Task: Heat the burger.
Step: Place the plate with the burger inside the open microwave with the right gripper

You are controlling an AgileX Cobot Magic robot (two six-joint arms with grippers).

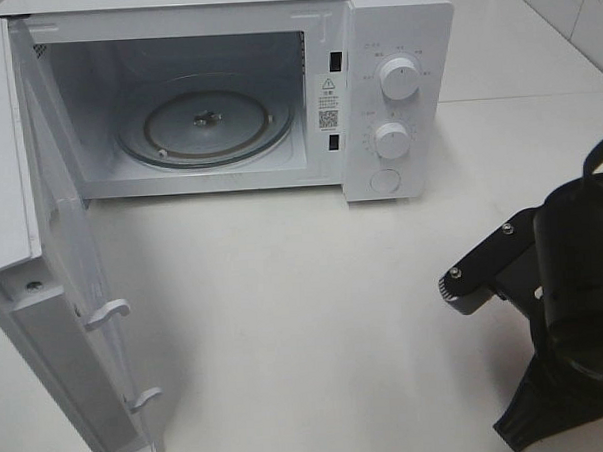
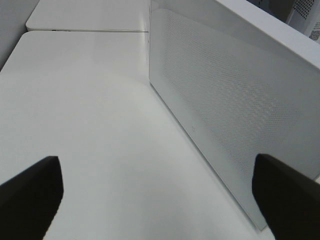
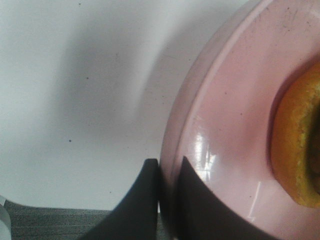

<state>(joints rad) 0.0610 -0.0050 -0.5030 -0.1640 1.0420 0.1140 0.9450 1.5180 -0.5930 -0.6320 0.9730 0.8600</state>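
I can see only a curved golden-brown edge of the burger, sitting on the round pink plate on the white tabletop. My right gripper pinches the plate's rim, the burger just beyond its fingertips. My left gripper stands wide, holding nothing.

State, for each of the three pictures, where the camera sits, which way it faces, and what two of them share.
Exterior high: mounted above, facing down at the open microwave; right arm shows.
Left wrist: beside the microwave door, facing along it; open left pincer.
Right wrist: above the table, facing down; right pincer shut on pink plate carrying burger.
Shared: exterior and left wrist show the door.
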